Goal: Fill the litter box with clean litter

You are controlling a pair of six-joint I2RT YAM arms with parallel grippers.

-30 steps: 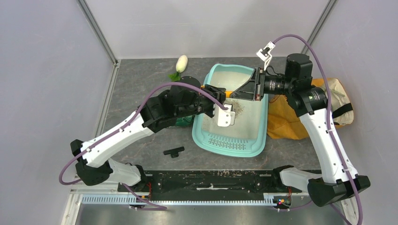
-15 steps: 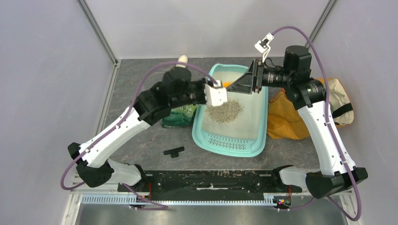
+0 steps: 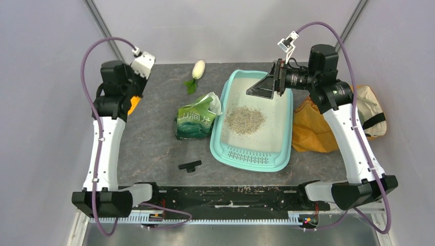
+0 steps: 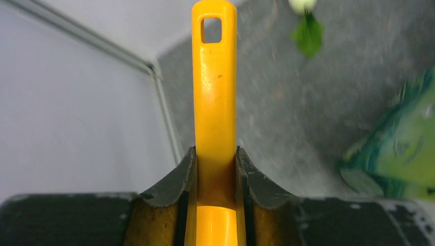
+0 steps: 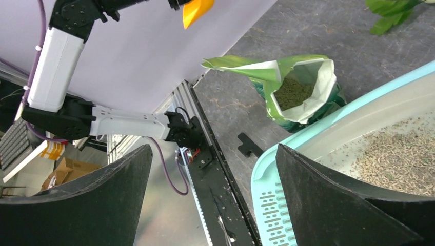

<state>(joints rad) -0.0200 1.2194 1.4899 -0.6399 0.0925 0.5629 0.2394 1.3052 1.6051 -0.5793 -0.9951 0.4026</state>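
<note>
Litter pile [image 3: 245, 119] inside teal litter box [image 3: 218, 137]

The litter box [image 3: 251, 160] sits right of centre on the table [image 3: 149, 143], grille end nearest my bases, and the litter [image 3: 245, 119] lies piled in the middle of its basin. Just beside its left rim stands the pouch [image 3: 195, 120], behind that near the far wall the vegetable toy [image 3: 198, 69], in front of it a small flat piece [image 3: 190, 165] alone on the table, and the cloth bag [image 3: 313, 128] lies against the box's right side. My left gripper [image 4: 215, 159] is up at the far left corner, well apart from the box, with the scoop [image 4: 214, 92] handle between its fingers, while my right gripper [image 5: 214, 148] hangs above the box's far right end.
</note>
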